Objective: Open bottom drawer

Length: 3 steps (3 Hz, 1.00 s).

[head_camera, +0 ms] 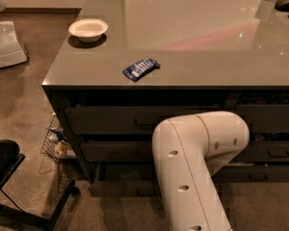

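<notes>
The bottom drawer (120,189) is the low, thin dark panel at the foot of the left stack, under the grey countertop (192,37). It stands a little out from the taller drawers (111,121) above it, with a dark gap behind its front. My white arm (197,162) bends in front of the cabinet and covers the drawer's right part. My gripper is hidden behind the arm, somewhere low in front of the drawers.
A white bowl (88,29) and a blue packet (141,68) lie on the countertop. A wire basket (55,143) stands against the cabinet's left side. A black chair base (9,182) is at the lower left. The right-hand drawer stack (274,153) shows beside the arm.
</notes>
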Each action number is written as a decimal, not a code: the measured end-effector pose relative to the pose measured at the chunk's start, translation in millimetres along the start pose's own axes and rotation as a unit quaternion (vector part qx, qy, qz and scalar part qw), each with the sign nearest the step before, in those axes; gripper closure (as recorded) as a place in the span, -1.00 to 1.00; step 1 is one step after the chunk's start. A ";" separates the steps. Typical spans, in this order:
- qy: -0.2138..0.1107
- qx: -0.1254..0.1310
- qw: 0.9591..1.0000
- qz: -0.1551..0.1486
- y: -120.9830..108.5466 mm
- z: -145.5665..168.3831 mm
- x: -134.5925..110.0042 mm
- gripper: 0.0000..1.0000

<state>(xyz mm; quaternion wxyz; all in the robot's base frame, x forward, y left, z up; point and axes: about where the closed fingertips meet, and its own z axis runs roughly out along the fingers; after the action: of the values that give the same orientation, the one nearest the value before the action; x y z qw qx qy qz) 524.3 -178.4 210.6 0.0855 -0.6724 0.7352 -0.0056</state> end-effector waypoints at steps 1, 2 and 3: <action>0.000 0.000 1.000 -0.002 -0.4 2.2 -0.7 -1.00; 0.000 -0.001 1.000 -0.002 0.5 3.0 -0.9 -0.64; -0.001 -0.002 1.000 -0.002 1.8 4.1 -1.4 -0.02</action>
<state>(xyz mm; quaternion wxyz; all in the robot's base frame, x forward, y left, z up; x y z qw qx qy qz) 523.2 -176.4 206.5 0.0844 -0.6740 0.7338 -0.0038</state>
